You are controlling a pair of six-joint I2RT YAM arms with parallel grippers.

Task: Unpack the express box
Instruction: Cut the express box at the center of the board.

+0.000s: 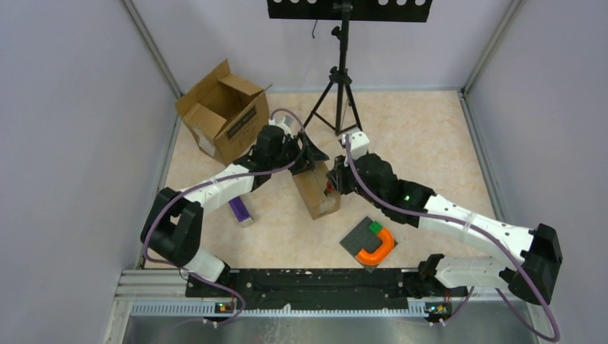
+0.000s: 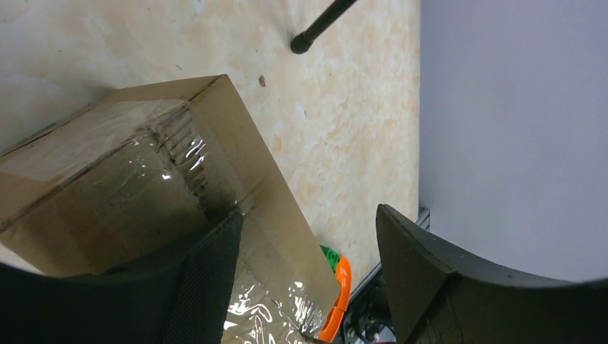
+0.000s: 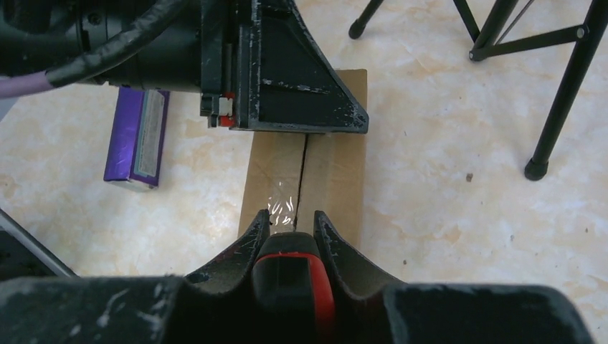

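Observation:
The express box (image 1: pixel 315 193) is a small brown carton lying in the middle of the floor, its top seam taped over. My left gripper (image 1: pixel 305 154) stands open over the box's far end. In the left wrist view one finger pad (image 2: pixel 208 279) rests on the taped box (image 2: pixel 251 172), while the other finger (image 2: pixel 430 287) hangs beside it with a gap. My right gripper (image 3: pixel 292 218) is shut on a red and black knife (image 3: pixel 294 279). The knife's nose sits at the near end of the seam on the box (image 3: pixel 330 179).
A bigger open carton (image 1: pixel 224 115) lies at the back left. A purple packet (image 1: pixel 241 210) lies left of the box. A dark baseplate (image 1: pixel 356 238) with an orange piece (image 1: pixel 378 247) sits in front. A black tripod (image 1: pixel 340 86) stands behind.

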